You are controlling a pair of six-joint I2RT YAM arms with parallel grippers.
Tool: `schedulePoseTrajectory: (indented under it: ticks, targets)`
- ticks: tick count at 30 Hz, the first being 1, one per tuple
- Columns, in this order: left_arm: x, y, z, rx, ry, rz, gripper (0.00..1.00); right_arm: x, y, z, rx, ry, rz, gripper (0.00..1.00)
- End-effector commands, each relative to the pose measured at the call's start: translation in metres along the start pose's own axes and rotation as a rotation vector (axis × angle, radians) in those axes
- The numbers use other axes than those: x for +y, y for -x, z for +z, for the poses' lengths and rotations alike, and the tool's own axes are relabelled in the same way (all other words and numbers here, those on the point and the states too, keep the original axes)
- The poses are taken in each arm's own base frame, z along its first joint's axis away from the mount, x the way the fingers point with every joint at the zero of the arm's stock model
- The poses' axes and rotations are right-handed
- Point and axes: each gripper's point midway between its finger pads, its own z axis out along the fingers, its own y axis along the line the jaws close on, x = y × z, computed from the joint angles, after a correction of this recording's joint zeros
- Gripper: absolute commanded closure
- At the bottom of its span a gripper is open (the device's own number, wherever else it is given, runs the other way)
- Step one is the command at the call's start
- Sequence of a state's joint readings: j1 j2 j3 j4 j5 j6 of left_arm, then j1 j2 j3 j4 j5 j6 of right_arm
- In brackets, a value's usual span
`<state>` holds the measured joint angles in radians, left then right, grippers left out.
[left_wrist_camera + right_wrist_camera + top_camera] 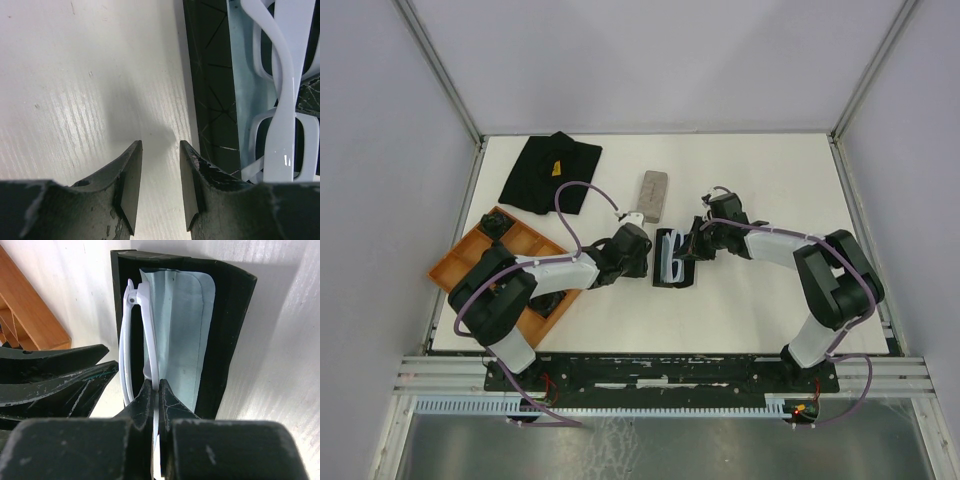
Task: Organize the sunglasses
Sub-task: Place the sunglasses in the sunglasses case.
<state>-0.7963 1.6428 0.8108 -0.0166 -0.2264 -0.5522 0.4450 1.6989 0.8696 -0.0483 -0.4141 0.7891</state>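
Two fingers of the right gripper (157, 386) are pinched together on the thin frame of the pale sunglasses (149, 330), holding them on edge in the open black case (227, 315), against the light blue cloth (180, 315) lining it. The left gripper (160, 145) hangs just beside the case, fingers partly apart with nothing between them. The step in hand looks like seating this pair in its case; the next move probably calls for letting go of it as it stands on edge.
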Motion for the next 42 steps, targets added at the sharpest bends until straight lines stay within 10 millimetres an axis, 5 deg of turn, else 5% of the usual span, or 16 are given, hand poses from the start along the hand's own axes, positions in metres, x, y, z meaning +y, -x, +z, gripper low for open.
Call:
schedulePoseTrajectory:
  ticks: [1, 35, 42]
  targets:
    - [-0.014, 0.028, -0.006, -0.068, -0.040, 0.024, 0.57, 0.023, 0.018, 0.001, -0.038, 0.070, -0.026, 1.00]
    - [-0.015, 0.029, -0.004, -0.064, -0.040, 0.035, 0.57, 0.022, 0.015, 0.029, 0.016, 0.137, -0.013, 1.00]
    - [-0.016, 0.029, -0.003, -0.061, -0.042, 0.037, 0.57, 0.023, 0.016, 0.032, 0.024, 0.137, -0.023, 0.88]
